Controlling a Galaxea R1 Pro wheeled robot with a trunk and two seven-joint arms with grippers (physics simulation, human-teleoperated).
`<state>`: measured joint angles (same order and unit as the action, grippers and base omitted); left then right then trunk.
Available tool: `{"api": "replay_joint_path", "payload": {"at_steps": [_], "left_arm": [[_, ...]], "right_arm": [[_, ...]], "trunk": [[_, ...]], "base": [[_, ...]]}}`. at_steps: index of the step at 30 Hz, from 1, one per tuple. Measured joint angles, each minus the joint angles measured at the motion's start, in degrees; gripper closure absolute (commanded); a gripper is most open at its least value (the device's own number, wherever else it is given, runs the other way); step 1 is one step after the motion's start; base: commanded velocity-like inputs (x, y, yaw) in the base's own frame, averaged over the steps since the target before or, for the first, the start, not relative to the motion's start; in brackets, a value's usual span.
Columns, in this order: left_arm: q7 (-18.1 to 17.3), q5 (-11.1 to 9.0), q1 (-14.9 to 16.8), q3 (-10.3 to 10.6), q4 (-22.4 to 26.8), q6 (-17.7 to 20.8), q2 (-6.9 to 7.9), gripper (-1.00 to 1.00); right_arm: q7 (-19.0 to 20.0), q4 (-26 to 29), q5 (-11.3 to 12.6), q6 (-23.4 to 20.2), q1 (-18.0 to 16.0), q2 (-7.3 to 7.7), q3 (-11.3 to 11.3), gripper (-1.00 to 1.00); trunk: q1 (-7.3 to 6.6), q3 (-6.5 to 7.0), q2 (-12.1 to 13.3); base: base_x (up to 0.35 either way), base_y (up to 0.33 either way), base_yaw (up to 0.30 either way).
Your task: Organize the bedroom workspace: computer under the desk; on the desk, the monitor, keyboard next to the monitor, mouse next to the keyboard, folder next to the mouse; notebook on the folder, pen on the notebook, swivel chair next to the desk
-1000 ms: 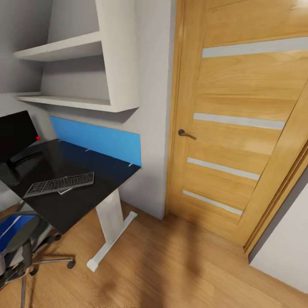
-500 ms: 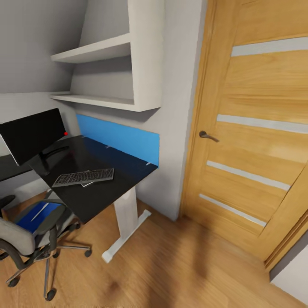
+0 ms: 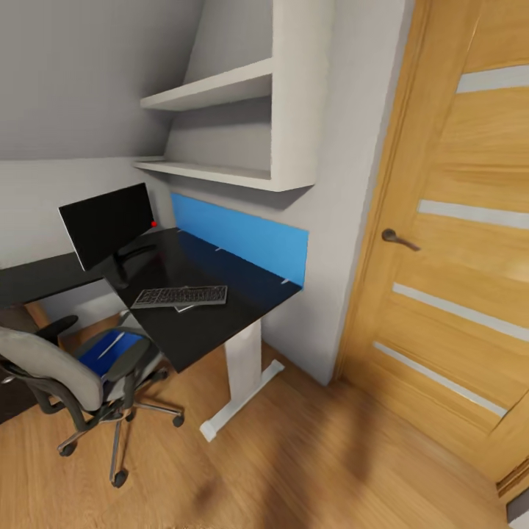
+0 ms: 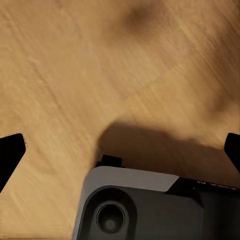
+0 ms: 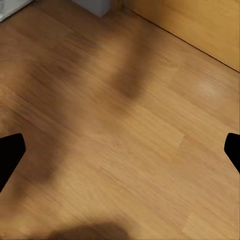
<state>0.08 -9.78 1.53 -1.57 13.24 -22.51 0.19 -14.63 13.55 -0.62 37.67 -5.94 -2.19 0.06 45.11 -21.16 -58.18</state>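
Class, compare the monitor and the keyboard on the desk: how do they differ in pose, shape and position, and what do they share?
The monitor stands upright on a thin stand; the keyboard lies flat on the desk. The monitor's face is a smooth blank screen with a red light at one corner; the keyboard's top is a grid of keys. The monitor sits further back, the keyboard nearer the front edge. Both are dark, rectangular and rest on the black desktop.
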Motion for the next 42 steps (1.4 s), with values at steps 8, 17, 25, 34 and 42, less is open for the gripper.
{"api": "replay_joint_path", "payload": {"at_steps": [8,17,25,34,42], "left_arm": [[0.0,0.0,0.0,0.0,0.0,0.0,0.00,-1.00],[0.0,0.0,0.0,0.0,0.0,0.0,0.00,-1.00],[0.0,0.0,0.0,0.0,0.0,0.0,0.00,-1.00],[0.0,0.0,0.0,0.0,0.0,-0.1,0.00,-1.00],[0.0,0.0,0.0,-0.1,0.0,-0.2,0.00,-1.00]], "right_arm": [[0.0,0.0,0.0,-0.1,0.0,0.00,0.0,-1.00],[0.0,0.0,0.0,-0.1,0.0,0.00,0.0,-1.00],[0.0,0.0,0.0,-0.2,0.0,0.01,0.0,-1.00],[0.0,0.0,0.0,-0.2,0.0,0.01,0.0,-1.00],[0.0,0.0,0.0,-0.2,0.0,0.01,0.0,-1.00]], "trunk": [[0.00,0.00,0.0],[0.00,0.00,0.0],[0.00,0.00,0.0],[0.00,0.00,0.0],[0.00,0.00,0.0]], "base": [[0.000,0.000,0.284],[0.000,0.000,0.284],[0.000,0.000,0.284],[0.000,0.000,0.284],[0.000,0.000,0.284]]}}
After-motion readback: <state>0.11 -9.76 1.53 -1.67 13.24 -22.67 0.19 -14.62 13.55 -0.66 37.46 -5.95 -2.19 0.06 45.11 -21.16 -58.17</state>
